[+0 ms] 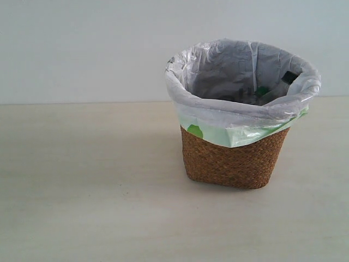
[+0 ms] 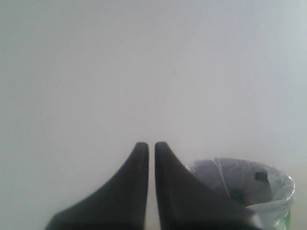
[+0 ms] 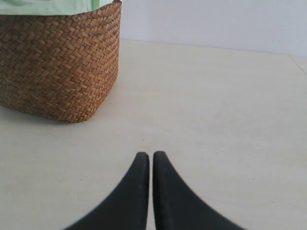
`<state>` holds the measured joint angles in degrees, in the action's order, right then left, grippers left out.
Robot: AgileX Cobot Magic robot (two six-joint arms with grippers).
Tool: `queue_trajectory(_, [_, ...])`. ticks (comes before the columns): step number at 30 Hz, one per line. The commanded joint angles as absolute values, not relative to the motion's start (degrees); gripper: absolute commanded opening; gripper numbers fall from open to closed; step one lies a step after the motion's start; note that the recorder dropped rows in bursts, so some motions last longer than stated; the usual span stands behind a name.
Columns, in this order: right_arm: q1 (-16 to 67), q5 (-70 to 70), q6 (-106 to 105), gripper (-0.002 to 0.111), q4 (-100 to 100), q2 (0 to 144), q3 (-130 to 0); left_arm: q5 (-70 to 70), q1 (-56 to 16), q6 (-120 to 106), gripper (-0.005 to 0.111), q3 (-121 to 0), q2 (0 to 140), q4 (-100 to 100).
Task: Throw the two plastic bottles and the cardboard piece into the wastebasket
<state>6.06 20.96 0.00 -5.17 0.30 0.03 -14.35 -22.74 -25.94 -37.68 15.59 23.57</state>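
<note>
The wicker wastebasket (image 1: 234,158) stands right of centre on the table, lined with a white bag with green print. Inside it I glimpse a green cap (image 1: 263,90) and a black cap (image 1: 289,77) of the two bottles; the cardboard piece is hidden. In the left wrist view the left gripper (image 2: 151,144) is shut and empty, raised, with the wastebasket (image 2: 276,191) lower beside it. Over bare table the right gripper (image 3: 151,155) is shut and empty, and the wastebasket (image 3: 57,62) stands a short way off. Neither gripper shows in the exterior view.
The pale wooden table (image 1: 82,191) stretches around the basket, with a plain white wall (image 1: 82,49) behind it. The table's far edge (image 3: 297,60) shows in the right wrist view.
</note>
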Motion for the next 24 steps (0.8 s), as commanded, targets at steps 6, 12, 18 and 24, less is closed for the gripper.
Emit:
queue_trajectory(6, [5.8,20.6,0.0,0.000,-5.2,0.0,0.0,-13.9,-22.6,-24.4,0.004,-34.7,4.8,25.0])
queue_trajectory(12, [5.8,20.6,0.0,0.000,-5.2,0.0,0.0,-13.7,-22.6,-24.4,0.004,-34.7,3.1,25.0])
queue_trajectory(18, [5.8,20.6,0.0,0.000,-5.2,0.0,0.0,-13.6,-22.6,-24.5,0.004,-34.7,3.1,25.0])
queue_trajectory(24, [5.8,20.6,0.0,0.000,-5.2,0.0,0.0,-13.5,-22.6,-24.4,0.004,-34.7,3.1,25.0])
